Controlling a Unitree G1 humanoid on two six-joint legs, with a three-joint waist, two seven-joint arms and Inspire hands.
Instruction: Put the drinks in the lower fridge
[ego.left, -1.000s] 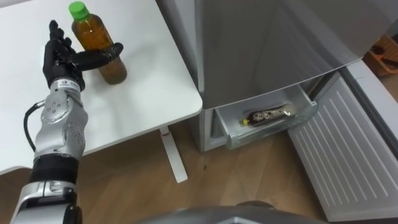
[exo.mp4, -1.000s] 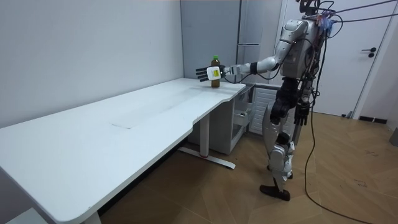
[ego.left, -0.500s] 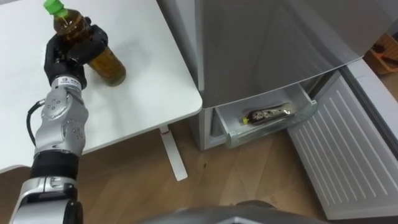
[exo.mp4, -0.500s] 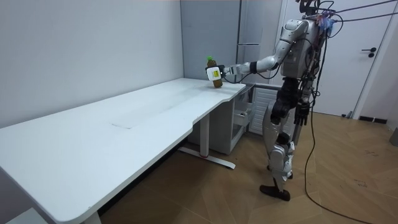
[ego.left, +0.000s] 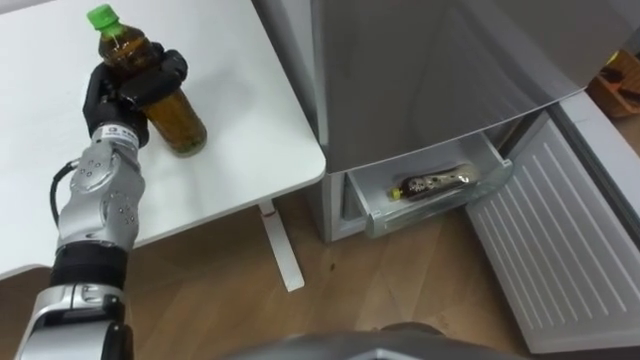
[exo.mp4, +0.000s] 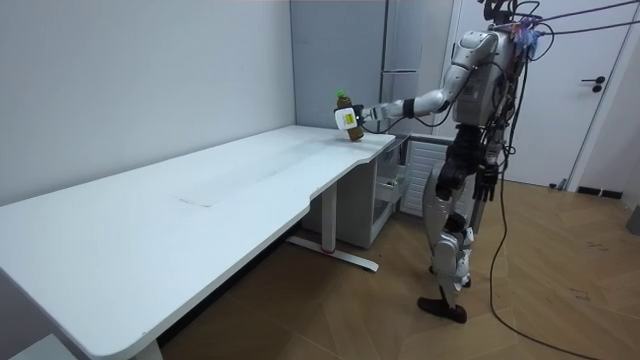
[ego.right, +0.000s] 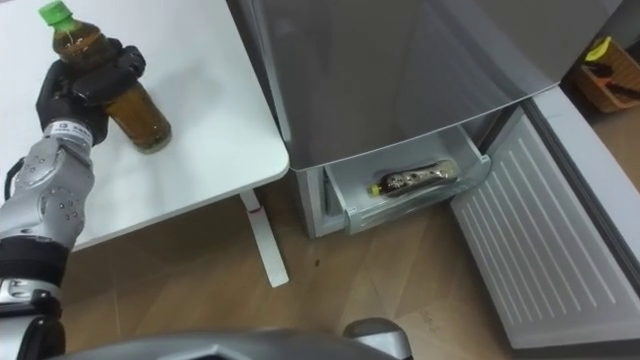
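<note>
Fingers (ego.left: 160, 72) of the left hand (ego.left: 125, 90) are curled round the upper body of a tea bottle (ego.left: 172, 118), with the thumb and fingers wrapped on opposite sides just below its shoulder, so the grip is clamped rather than loose. The bottle holds amber-brown liquid and wears a green cap (ego.left: 101, 17). It leans with the cap away from the robot and the base toward it. The base sits low at the white table (ego.left: 250, 110), and I cannot tell whether it touches the top. A grip this high probably suits a carry, since it leaves the base free to go first into a narrow tray. Outward from the hand, the left arm reaches across the table's corner. In the room view the robot stands upright on the wooden floor to the right of the table's end and the grey fridge (ego.left: 430, 60). At the foot of the fridge the lower door (ego.left: 560, 240) is swung wide and a clear drawer (ego.left: 400, 222) is pulled out, most likely so that a bottle can be lowered in from above. Inside it a dark drink bottle (ego.left: 432, 183) lies on its side along the drawer's length. By count there are two drink bottles, one in the hand and one in the drawer, along with one open drawer and one table.
</note>
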